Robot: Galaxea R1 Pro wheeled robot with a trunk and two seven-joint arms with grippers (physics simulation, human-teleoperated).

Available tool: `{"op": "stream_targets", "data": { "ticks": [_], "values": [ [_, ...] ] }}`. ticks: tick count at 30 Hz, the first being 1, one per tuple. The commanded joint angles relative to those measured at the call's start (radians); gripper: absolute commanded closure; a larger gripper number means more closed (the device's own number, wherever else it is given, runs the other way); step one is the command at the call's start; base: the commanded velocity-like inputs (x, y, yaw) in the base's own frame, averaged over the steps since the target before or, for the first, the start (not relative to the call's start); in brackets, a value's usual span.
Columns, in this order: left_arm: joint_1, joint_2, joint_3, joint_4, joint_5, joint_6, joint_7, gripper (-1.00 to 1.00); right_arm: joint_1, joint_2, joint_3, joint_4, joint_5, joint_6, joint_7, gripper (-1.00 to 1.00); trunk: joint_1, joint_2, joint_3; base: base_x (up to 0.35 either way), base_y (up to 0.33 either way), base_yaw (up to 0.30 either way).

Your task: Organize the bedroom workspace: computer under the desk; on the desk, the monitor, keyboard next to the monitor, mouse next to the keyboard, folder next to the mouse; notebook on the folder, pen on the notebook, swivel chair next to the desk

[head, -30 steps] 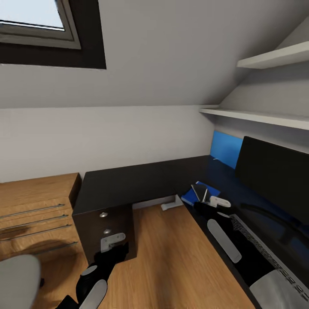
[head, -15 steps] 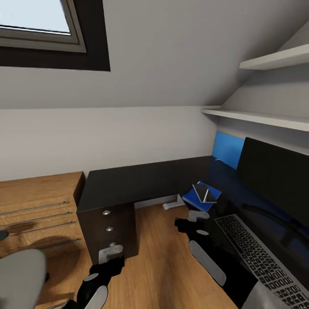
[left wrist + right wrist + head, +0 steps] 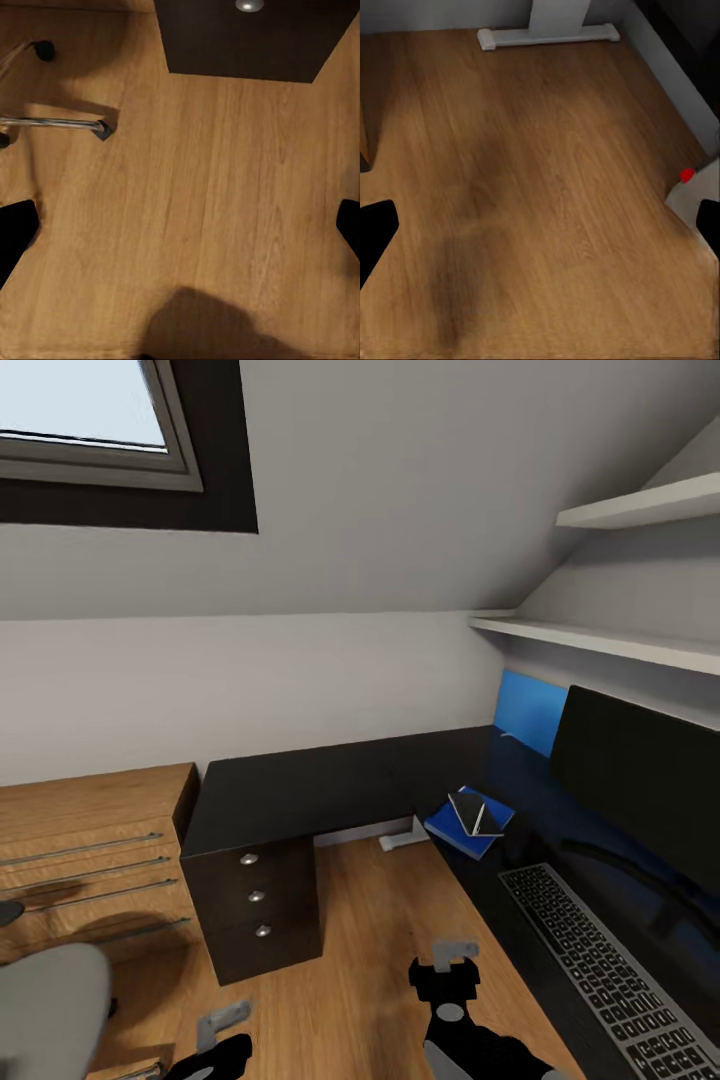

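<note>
Black L-shaped desk (image 3: 300, 790) as the anchor here. On its right wing: blue folder (image 3: 462, 828) near the inner corner, with a small dark notebook (image 3: 466, 807) on top and a pale pen (image 3: 479, 818) lying on that. Keyboard (image 3: 600, 970) just nearer along the same wing, monitor (image 3: 640, 775) behind it against the wall. Drawer unit (image 3: 258, 905) under the desk's left end, low wooden cabinet (image 3: 90, 850) beside it. Grey swivel chair (image 3: 45, 1015) out on the floor, well clear of the desk's left end. Left gripper (image 3: 225, 1025) low over bare floor in front of the drawers, jaws spread, nothing between them. Right gripper (image 3: 450, 960) hanging beside the desk's front edge, also released and empty. White desk foot (image 3: 547, 34) up ahead in the right wrist view.
</note>
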Motion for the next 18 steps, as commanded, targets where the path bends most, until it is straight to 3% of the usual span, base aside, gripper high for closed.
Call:
{"op": "stream_targets", "data": {
  "ticks": [1, 3, 5, 7, 8, 9, 13, 14, 18],
  "values": [
    [-0.001, 0.001, -0.004, 0.015, 0.002, 0.001, 0.007, -1.00, -0.002, 0.006, 0.019, 0.026, -0.009, -0.023, 0.003, -1.00, -0.004, 0.006, 0.002, 0.000, 0.000, 0.000],
    [-0.001, 0.000, -0.005, 0.048, 0.002, -0.008, 0.007, -1.00, -0.001, 0.018, 0.033, 0.077, -0.010, -0.063, 0.028, -1.00, -0.011, 0.020, 0.008, 0.000, 0.000, 0.000],
    [-0.001, -0.003, -0.006, 0.126, 0.001, -0.051, 0.001, -1.00, 0.002, 0.052, 0.053, 0.222, -0.010, -0.149, 0.123, -1.00, -0.019, 0.034, 0.014, 0.000, 0.000, 0.000],
    [-0.001, -0.007, -0.006, 0.176, 0.001, -0.087, -0.019, -1.00, 0.003, 0.075, 0.057, 0.311, -0.009, -0.181, 0.190, -1.00, -0.027, 0.048, 0.021, 0.000, 0.000, 0.000],
    [-0.001, -0.009, -0.006, 0.194, 0.001, -0.099, -0.030, -1.00, 0.003, 0.081, 0.058, 0.337, -0.009, -0.189, 0.211, -1.00, -0.031, 0.055, 0.024, 0.000, 0.000, 0.000],
    [-0.001, -0.017, -0.008, 0.255, 0.001, -0.128, -0.080, -1.00, 0.004, 0.094, 0.059, 0.400, -0.009, -0.217, 0.265, -1.00, -0.034, 0.062, 0.027, 0.000, 0.000, 0.000],
    [-0.001, -0.036, -0.010, 0.383, -0.002, -0.156, -0.201, -1.00, 0.004, 0.104, 0.059, 0.453, -0.013, -0.264, 0.316, -1.00, -0.050, 0.090, 0.040, 0.000, 0.000, 0.000],
    [-0.001, -0.049, -0.010, 0.438, -0.004, -0.182, -0.263, -1.00, 0.005, 0.107, 0.060, 0.466, -0.014, -0.279, 0.329, -1.00, -0.054, 0.097, 0.043, 0.000, 0.000, 0.000],
    [-0.001, -0.060, -0.010, 0.481, -0.004, -0.224, -0.312, -1.00, 0.011, 0.110, 0.061, 0.475, -0.015, -0.294, 0.339, -1.00, -0.069, 0.125, 0.055, 0.000, 0.000, 0.000]
  ]
}}
